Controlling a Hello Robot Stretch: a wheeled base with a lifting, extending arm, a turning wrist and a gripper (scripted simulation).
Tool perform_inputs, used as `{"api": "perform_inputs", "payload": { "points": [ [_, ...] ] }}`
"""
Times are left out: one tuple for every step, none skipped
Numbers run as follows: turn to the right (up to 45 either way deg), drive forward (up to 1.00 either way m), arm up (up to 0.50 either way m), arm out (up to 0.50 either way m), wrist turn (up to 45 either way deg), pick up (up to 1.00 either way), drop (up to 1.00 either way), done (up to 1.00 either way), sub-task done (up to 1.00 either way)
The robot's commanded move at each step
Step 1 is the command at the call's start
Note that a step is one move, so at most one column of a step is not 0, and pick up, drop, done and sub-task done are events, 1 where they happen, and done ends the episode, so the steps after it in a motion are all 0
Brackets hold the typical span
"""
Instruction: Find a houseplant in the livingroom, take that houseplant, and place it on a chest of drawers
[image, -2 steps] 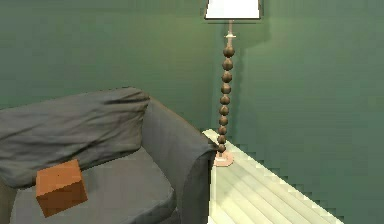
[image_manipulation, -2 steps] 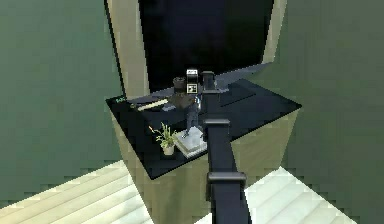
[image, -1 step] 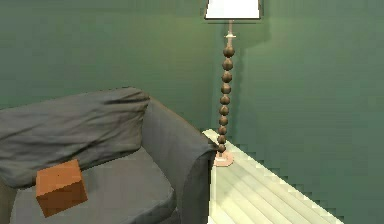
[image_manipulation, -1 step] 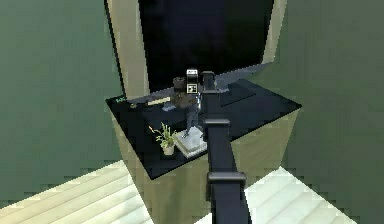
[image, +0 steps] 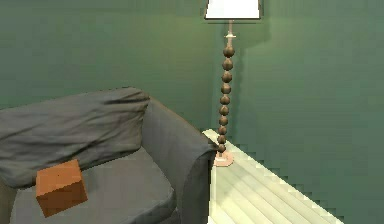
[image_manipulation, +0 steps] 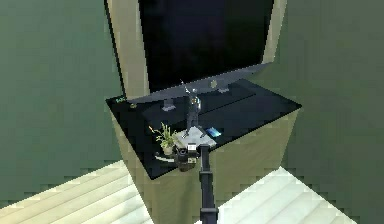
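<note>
Dark cabinet top (image_manipulation: 252, 108): houseplant (image_manipulation: 163, 136) just left of jaws, contact unclear.

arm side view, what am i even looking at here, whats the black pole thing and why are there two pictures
It is a wheeled robot with one arm, seen through two cameras on its body. The arm side view looks out sideways. The black pole is the arm, and the gripper at its far end is the part that grasps. It is close to a small plant on a dark-topped cabinet that carries a big television. I cannot tell whether the gripper holds anything. The forward view looks ahead: a grey armchair with a brown box on its seat, and a floor lamp.
</note>
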Motion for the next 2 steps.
{"api": "perform_inputs", "payload": {
  "points": [
    [0.0,0.00,0.00,0.00,0.0,1.00,0.00,0.00,0.00],
    [0.0,0.00,0.10,0.00,0.0,0.00,0.00,0.00,0.00]
  ]
}}
